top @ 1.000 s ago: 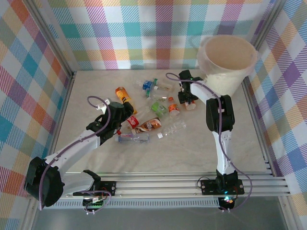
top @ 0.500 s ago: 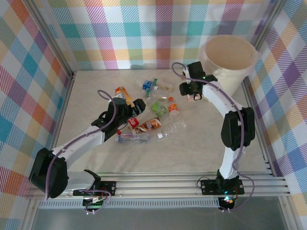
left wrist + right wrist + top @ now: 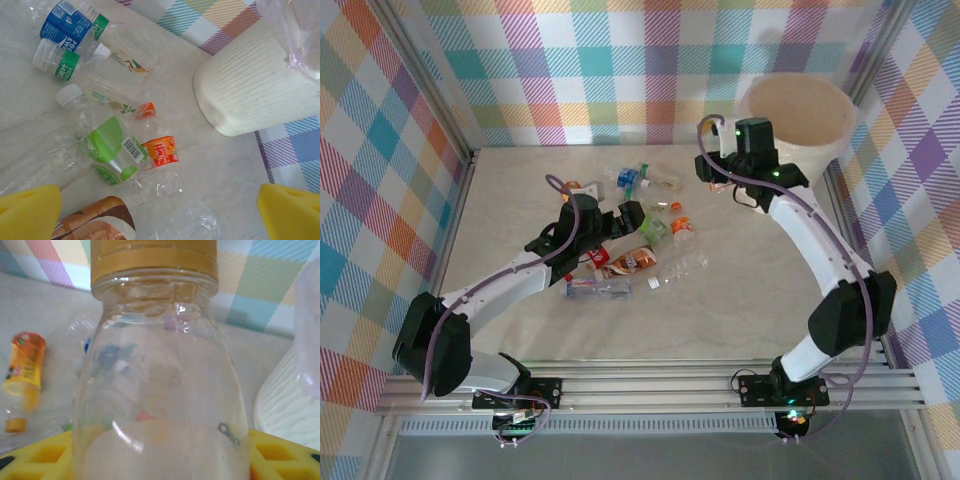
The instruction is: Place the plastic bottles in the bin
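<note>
The bin [image 3: 825,150] stands in the far right corner of the table [image 3: 740,320], and my next move depends on where it lies from my right gripper [image 3: 726,183]. That gripper hangs just beside the bin's left wall, so the rim is to its right and a little farther back. My right arm is much the nearer one. It bows out to the right at the elbow, and the forearm sweeps back left to the wrist. Those jaws are clamped on a clear bottle [image 3: 160,390] with a gold cap. Its long axis runs across my fingers, cap up on the camera's side. In the right wrist view the bin's ribbed wall [image 3: 280,405] sits close on the right. I judge it needs a short carry rightward over the rim, then a release.

My left gripper [image 3: 625,215] is spread wide and holds nothing. It is well above the pile of bottles [image 3: 640,240] at mid-table, with the green-label bottle [image 3: 112,155] just ahead.
</note>
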Motion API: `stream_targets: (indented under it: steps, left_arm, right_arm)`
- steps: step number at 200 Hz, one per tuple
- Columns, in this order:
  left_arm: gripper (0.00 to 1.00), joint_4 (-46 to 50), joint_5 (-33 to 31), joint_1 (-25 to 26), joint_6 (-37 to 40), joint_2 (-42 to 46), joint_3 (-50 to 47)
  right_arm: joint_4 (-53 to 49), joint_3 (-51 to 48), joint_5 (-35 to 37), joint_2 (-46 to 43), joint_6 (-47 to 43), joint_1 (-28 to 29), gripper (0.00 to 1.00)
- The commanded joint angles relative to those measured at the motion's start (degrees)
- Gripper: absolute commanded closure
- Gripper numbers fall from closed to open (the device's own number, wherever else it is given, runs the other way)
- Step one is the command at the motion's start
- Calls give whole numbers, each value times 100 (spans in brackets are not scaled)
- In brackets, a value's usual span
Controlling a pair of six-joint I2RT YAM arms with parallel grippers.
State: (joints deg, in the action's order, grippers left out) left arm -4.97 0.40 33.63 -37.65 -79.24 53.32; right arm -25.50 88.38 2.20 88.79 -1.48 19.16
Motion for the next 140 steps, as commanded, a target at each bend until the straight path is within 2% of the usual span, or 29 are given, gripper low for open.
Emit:
stream_targets:
  steps: [1,38,76,106,140]
  left_arm:
    - [0,-49,-70,30,109,-33,161]
    - [0,44,-192,25,115,9,127]
    - [0,82,-279,30,121,68,78]
    - [0,119,-353,30,116,141,25]
    - [0,122,-437,30,110,214,-39]
  right_arm:
    - [596,-99,-210,-362,-145,10,61]
    - [915,17,197,-569,-371,-174,62]
    - [268,899,391,-88,-538,-702,62]
    - [-195,1682,263,388,-371,-1254,62]
    - [-802,2524,-331,977,83,-1974,62]
